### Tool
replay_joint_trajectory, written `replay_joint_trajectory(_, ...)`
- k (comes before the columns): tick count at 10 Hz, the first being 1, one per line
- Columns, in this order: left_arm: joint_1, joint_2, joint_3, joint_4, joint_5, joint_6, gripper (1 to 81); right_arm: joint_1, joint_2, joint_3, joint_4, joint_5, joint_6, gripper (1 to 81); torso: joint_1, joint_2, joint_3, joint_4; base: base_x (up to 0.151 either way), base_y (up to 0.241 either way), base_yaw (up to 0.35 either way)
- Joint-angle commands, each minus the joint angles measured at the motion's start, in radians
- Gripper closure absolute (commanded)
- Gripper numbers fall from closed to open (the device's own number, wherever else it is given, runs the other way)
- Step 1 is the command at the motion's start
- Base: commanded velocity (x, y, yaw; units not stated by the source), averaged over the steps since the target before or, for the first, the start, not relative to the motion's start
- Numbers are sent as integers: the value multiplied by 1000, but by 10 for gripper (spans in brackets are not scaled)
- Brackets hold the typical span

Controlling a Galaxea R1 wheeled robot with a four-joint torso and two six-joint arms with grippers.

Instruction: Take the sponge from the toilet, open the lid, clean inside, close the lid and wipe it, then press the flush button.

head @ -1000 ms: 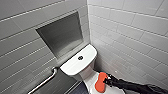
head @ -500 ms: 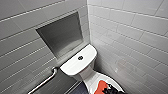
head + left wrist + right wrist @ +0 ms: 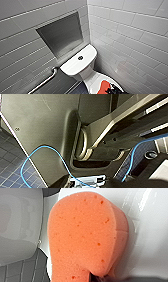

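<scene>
Foam sponge [image 3: 82, 235], porous, rounded, orange, against glossy white lid [image 3: 152, 243].

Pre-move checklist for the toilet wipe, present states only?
1. The sponge touches the glossy white lid: ok.
2. The right gripper is at the sponge: ok.
3. Firm grasp on the sponge: cannot tell.
4. The lid is down: looks so, ok.
5. The flush button on the tank top is uncovered: ok.
</scene>
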Motion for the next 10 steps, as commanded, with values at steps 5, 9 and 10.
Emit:
replay_joint_trajectory(5,11,-16,8,6,79,1,10,-132,-236,184,0,98,7,811,0,0,0,0,0,0,0)
replay_joint_trajectory(9,11,-11,8,6,79,1,10,-225,-364,274,13,189,9,811,0,0,0,0,0,0,0)
replay_joint_trajectory(10,14,-11,8,6,79,1,10,-248,-387,288,13,207,9,811,0,0,0,0,0,0,0)
